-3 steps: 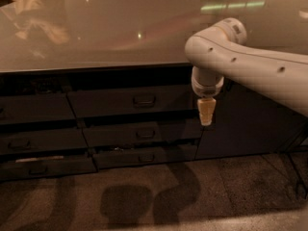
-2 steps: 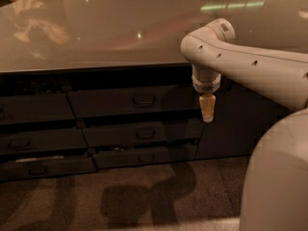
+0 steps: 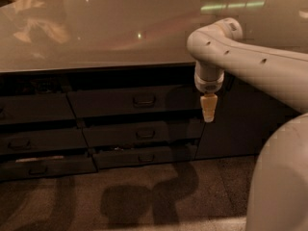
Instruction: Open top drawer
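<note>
Top drawer [image 3: 110, 102]: you find it in the middle column directly under the countertop [image 3: 96, 37], with its loop handle [image 3: 144, 100] at centre. Two shallower drawers [image 3: 144, 134] are stacked beneath. Gripper [image 3: 208, 113] hangs in front of the drawer's right end, pointing down, well to the right of the handle. Its fingers are wide open in this dim view, holding nothing. The arm [image 3: 250, 64] reaches in from your right.
</note>
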Controlling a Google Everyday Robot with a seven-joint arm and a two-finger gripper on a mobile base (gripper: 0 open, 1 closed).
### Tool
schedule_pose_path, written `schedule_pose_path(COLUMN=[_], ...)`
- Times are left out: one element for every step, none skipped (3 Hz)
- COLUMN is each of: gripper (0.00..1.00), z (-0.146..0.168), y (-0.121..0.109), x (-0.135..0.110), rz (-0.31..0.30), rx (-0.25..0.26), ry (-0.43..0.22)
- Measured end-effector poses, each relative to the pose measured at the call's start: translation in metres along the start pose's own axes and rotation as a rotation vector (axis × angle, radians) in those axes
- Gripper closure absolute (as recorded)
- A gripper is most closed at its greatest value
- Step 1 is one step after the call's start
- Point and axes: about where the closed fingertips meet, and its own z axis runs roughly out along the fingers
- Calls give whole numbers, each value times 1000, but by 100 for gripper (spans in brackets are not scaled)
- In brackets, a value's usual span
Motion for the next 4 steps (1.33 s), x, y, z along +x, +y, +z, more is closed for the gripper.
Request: schedule_pose_path(gripper=[0, 0, 0, 0], z=[-1, -1, -1, 3], y=[4, 9, 9, 7], x=[-8, -15, -15, -13], rz=[-71, -151, -153, -137], rx=[-38, -67, -67, -59], ry=[-134, -204, -205, -190])
